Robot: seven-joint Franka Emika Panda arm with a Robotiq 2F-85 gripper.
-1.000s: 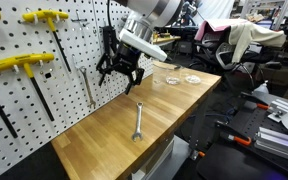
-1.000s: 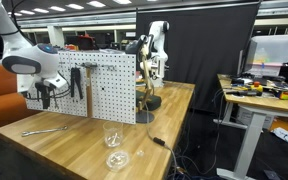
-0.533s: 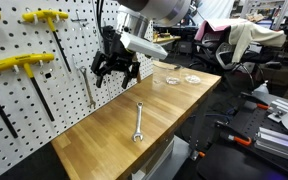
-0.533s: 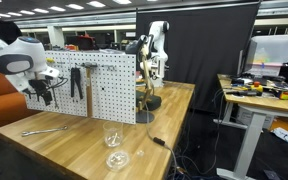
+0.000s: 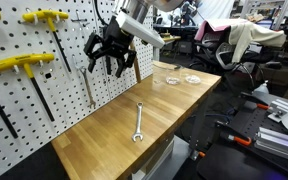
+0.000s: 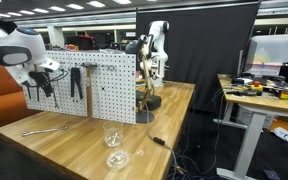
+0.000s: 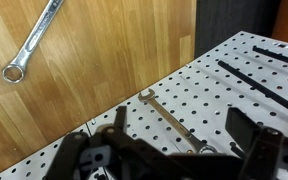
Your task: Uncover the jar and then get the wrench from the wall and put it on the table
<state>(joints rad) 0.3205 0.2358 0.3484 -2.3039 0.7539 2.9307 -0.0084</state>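
Note:
The wrench (image 5: 138, 120) lies flat on the table (image 5: 96, 140); it also shows in an exterior view (image 6: 44, 130) and at the top left of the wrist view (image 7: 32, 42). My gripper (image 5: 112, 56) is open and empty. It hangs above the table close to the pegboard wall (image 5: 24, 115), well above the wrench. The small glass jar (image 5: 171, 78) stands uncovered at the far end, with its flat clear lid (image 5: 192, 79) beside it. Both show in an exterior view, jar (image 6: 112, 138) and lid (image 6: 118, 158). In the wrist view my open fingers (image 7: 179, 140) frame the pegboard (image 7: 219, 95).
A longer silver wrench (image 5: 87, 88) hangs on the pegboard just left of my gripper, also in the wrist view (image 7: 169, 122). Yellow-handled T-tools (image 5: 19, 65) hang further left. Pliers (image 6: 76, 82) hang on the board. A second arm (image 6: 149, 60) stands at the table's far end.
My open gripper has risen and moved closer to the pegboard, toward the hanging longer wrench. The wrench on the table, the jar and the lid have not moved.

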